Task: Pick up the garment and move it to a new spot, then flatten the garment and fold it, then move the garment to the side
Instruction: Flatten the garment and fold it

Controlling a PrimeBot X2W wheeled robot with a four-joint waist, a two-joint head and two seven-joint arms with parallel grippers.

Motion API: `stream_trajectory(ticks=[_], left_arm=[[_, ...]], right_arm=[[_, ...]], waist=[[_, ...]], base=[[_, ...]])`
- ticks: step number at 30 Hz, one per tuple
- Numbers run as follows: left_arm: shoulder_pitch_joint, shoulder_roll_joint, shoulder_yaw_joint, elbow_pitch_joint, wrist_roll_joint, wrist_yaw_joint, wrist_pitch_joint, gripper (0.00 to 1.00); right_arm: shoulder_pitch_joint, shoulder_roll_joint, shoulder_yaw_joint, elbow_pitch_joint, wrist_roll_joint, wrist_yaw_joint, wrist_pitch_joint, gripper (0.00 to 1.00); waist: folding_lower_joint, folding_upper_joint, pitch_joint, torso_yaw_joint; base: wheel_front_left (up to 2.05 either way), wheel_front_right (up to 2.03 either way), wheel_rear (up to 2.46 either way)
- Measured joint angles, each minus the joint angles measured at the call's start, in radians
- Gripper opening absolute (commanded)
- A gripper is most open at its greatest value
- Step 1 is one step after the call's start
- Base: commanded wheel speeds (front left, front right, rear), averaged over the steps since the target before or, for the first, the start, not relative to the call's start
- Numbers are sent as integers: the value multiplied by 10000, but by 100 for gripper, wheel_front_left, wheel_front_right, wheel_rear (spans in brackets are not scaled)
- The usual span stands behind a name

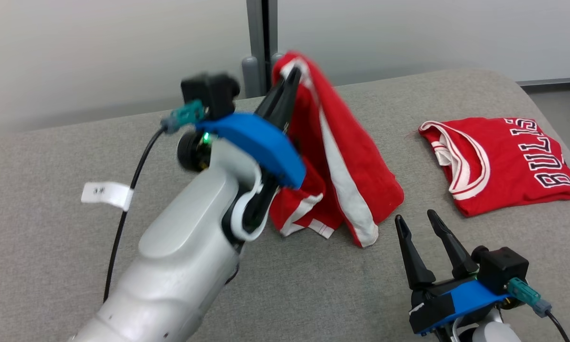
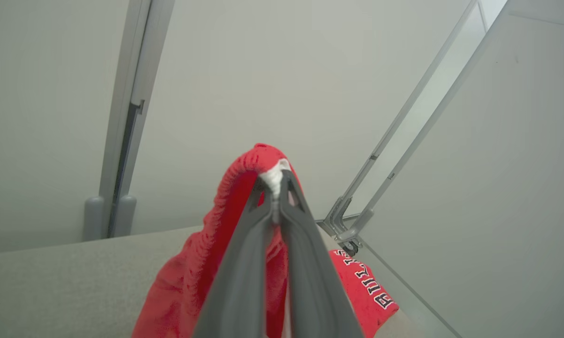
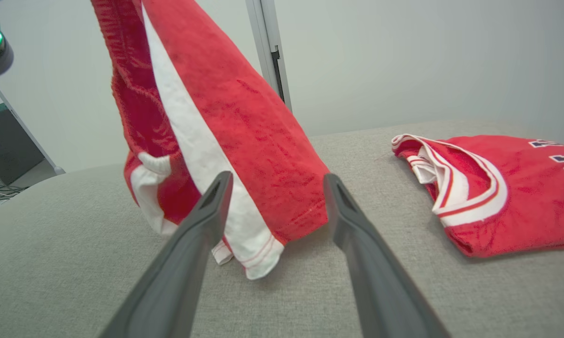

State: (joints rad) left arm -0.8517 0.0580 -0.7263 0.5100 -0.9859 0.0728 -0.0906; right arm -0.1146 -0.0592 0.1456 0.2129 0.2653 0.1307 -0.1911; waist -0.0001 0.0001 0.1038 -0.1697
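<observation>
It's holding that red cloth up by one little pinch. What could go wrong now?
1. The left gripper pinches the garment by only a small bit of its top edge, so it could slip out.
2. The bottom hem rests on the table and may drag and bunch when moved.
3. The folded jersey lies nearby on the right; a swing that way could rumple it.

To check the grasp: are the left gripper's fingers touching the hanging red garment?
Touching. The left wrist view shows the left gripper shut, its fingers pinching the white-trimmed edge of the red garment at their tips.
</observation>
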Motion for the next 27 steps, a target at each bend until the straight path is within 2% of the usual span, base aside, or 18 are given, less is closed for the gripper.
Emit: stream_trajectory(ticks=[5,8,13,17,19,23,27], left_arm=[[2233,1210,-50,740,-412,251,433,0],[3076,1778,171,748,-598,359,196,0],[3524,2355,550,711,-533,577,-566,0],[3344,2422,677,986,-201,719,-1185,0],[3033,2412,658,1227,84,706,-1367,100],[2691,2236,362,1745,581,500,-1507,100],[2718,2167,303,1921,754,577,-1561,100]], right_arm=[[21,36,-6,-4,13,0,-46,100],[18,38,-67,-40,12,0,-71,100],[6,48,-23,-73,-4,-2,-38,100],[-80,52,86,-69,-2,-2,-35,100],[-135,54,155,-63,-2,0,-29,100],[-220,58,217,-27,17,0,-25,100],[-182,50,50,-33,8,-2,-31,100]], waist=[[1,0,133,358],[0,0,212,573],[0,-1,381,927],[1,-1,518,1008],[1,0,563,980],[1,0,571,836],[1,0,499,742]], base=[[0,0,0],[0,0,0],[0,0,0],[0,0,0],[0,0,0],[0,0,0],[0,0,0]])
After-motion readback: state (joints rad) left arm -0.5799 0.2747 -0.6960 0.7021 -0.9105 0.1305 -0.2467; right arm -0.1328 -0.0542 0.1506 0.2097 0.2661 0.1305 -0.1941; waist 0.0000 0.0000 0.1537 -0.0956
